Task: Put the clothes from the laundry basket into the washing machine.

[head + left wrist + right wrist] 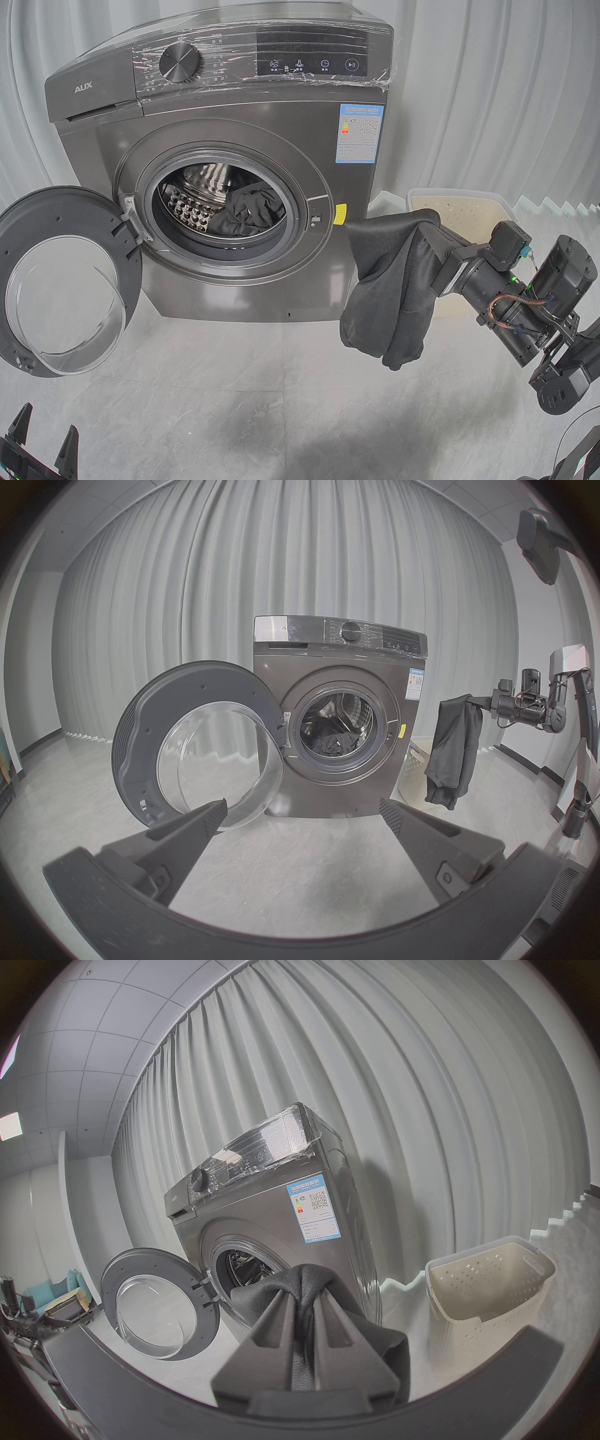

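My right gripper (433, 236) is shut on a dark grey garment (387, 287) that hangs in the air to the right of the washing machine (219, 156), in front of the cream laundry basket (462, 209). The same garment (304, 1291) is pinched between the right fingers, and it (453, 749) dangles from that arm farther off. The machine's round door (59, 281) is swung wide open to the left. Another dark garment (250, 209) lies inside the drum. My left gripper (42, 437) is low at the near left above the floor, open with nothing between its fingers (187, 836).
Grey tiled floor (250, 400) spreads in front of the machine. Pleated white curtains (500, 94) hang behind it. The open door juts out at the left of the drum opening. The basket (487, 1297) stands by the machine's right side.
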### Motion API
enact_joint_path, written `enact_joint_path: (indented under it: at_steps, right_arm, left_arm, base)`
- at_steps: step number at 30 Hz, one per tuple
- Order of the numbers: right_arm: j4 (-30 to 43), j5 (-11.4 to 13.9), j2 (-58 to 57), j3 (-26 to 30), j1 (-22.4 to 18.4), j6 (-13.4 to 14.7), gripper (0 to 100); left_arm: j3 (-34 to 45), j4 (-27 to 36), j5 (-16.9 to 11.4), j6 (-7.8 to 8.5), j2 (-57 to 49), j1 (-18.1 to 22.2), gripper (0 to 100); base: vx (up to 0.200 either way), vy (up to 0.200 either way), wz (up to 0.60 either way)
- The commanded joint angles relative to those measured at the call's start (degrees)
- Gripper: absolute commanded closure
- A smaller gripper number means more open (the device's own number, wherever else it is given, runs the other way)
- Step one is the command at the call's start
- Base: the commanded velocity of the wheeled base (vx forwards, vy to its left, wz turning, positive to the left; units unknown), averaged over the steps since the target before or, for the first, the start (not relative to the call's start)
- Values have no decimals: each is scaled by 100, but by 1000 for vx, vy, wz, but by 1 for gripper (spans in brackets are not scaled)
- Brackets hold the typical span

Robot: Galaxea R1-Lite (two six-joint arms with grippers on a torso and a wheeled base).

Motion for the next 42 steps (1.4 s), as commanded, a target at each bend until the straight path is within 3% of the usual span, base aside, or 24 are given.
enact_joint_path:
  at_steps: [1,22,34,42]
  right_arm:
    - [-3,-1,8,21,-13,8,100]
    - [6,17,25,65,57,8,100]
    - [111,96,113,-155,576,17,100]
    - [76,96,245,-199,629,26,100]
  left_arm:
    - [84,-3,4,-2,-88,1,0]
    - [84,-3,4,7,-88,1,0]
    - [92,-3,22,157,-96,10,0]
    - [92,23,22,157,-96,10,0]
  base:
    - [0,200,0]
    - [0,200,0]
    - [0,0,0]
    - [0,0,0]
